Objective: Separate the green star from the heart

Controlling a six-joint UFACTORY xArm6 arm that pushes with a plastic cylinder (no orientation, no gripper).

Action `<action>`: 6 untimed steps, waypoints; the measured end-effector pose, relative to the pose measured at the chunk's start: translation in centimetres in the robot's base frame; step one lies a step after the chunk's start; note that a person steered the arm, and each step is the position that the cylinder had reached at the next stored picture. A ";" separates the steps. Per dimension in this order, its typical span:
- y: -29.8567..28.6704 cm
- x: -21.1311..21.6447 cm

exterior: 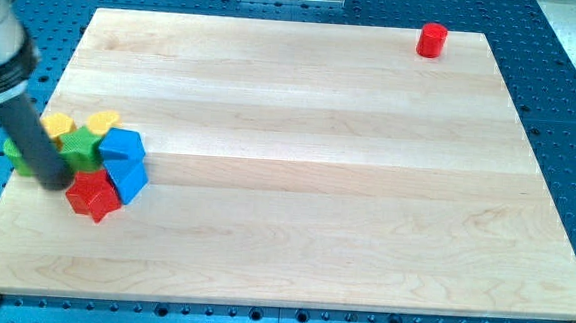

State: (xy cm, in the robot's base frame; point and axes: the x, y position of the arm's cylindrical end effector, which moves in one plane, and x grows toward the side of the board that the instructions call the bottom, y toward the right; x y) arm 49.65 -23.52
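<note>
A cluster of blocks sits at the view's left on the wooden board. The green star lies in its middle, touching the yellow heart just above it. My tip rests at the lower left of the green star, beside the red star. The dark rod slants up to the view's top left and hides part of the cluster.
A second yellow block lies left of the heart. A green block peeks out behind the rod. Two blue blocks sit right of the green star. A red cylinder stands at the top right.
</note>
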 end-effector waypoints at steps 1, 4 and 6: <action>0.8 -1.9; 5.0 -6.1; 2.4 -6.9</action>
